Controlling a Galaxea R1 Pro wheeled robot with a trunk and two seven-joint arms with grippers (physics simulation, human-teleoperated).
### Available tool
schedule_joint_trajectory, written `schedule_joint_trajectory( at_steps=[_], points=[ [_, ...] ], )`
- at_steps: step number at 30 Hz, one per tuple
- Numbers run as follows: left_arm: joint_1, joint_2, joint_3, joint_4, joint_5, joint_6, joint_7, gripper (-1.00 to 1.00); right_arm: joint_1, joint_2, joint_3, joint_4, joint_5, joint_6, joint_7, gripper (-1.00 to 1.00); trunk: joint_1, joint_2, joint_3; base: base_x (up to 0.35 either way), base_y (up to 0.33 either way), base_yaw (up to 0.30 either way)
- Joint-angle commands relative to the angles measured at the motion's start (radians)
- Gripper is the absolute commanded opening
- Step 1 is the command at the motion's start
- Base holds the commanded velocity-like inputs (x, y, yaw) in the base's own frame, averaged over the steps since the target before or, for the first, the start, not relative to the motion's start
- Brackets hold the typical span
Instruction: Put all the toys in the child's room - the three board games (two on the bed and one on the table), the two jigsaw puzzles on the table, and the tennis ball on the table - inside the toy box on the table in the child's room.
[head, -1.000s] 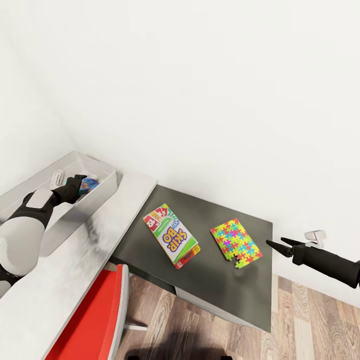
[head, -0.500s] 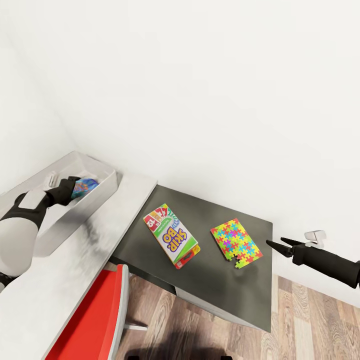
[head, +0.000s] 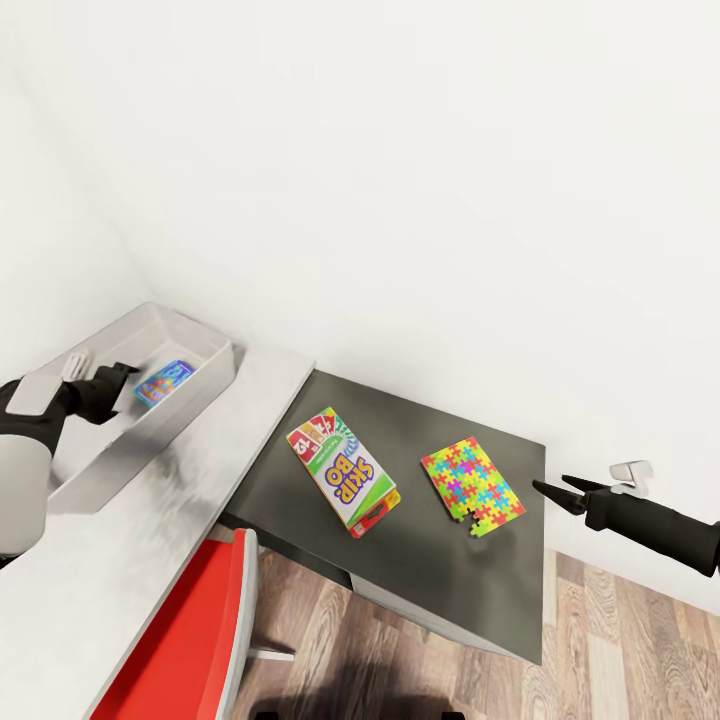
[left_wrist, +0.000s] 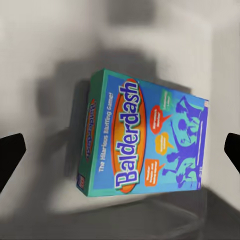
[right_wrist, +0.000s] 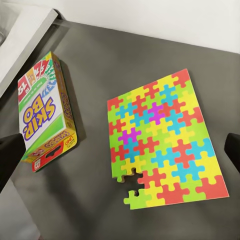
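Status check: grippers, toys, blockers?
Left gripper open above toy box, Balderdash box inside. Right gripper open beside puzzle. Skip-Bo box unobstructed.

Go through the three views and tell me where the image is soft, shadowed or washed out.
Left wrist view: the Balderdash box is slightly soft and casts blurred grey shadows on the toy box. Right wrist view: sharp on the jigsaw puzzle and Skip-Bo box. Head view: the wall is washed out, and a smudged shadow lies on the light-grey tabletop.
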Motion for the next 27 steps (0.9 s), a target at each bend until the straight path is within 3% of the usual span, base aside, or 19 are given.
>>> schedule_joint_trajectory(
  at_steps=[1, 13, 22, 25, 26, 27],
  points=[
    [-0.001, 0.000, 0.004, -0.006, 0.012, 0.007, 0.017, 1.00, -0.001, 0.000, -0.001, 0.000, -0.006, 0.009, 0.000, 1.00, 0.001, -0.002, -0.002, 0.000, 0.000, 0.000],
    [-0.001, -0.001, 0.004, -0.022, 0.014, 0.021, 0.052, 1.00, -0.001, -0.001, -0.001, 0.000, -0.006, 0.009, 0.000, 1.00, 0.001, -0.002, -0.002, 0.000, 0.000, 0.000],
    [-0.001, -0.012, 0.004, -0.060, 0.023, 0.091, 0.055, 1.00, -0.001, -0.002, -0.001, 0.000, -0.006, 0.011, 0.000, 1.00, 0.001, -0.002, -0.002, 0.000, 0.000, 0.000],
    [0.001, -0.026, 0.003, -0.104, 0.045, 0.139, 0.054, 1.00, -0.003, -0.002, 0.000, 0.000, -0.006, 0.023, -0.001, 1.00, 0.001, -0.002, -0.002, 0.000, 0.000, 0.000],
    [0.021, -0.067, -0.006, -0.244, 0.110, 0.250, 0.053, 1.00, -0.005, -0.003, 0.001, 0.000, -0.006, 0.076, -0.002, 1.00, 0.001, -0.002, -0.002, 0.000, 0.000, 0.000],
    [0.021, -0.067, -0.006, -0.244, 0.110, 0.250, 0.053, 1.00, -0.005, -0.003, 0.001, 0.000, -0.006, 0.076, -0.002, 1.00, 0.001, -0.002, -0.002, 0.000, 0.000, 0.000]
  ],
)
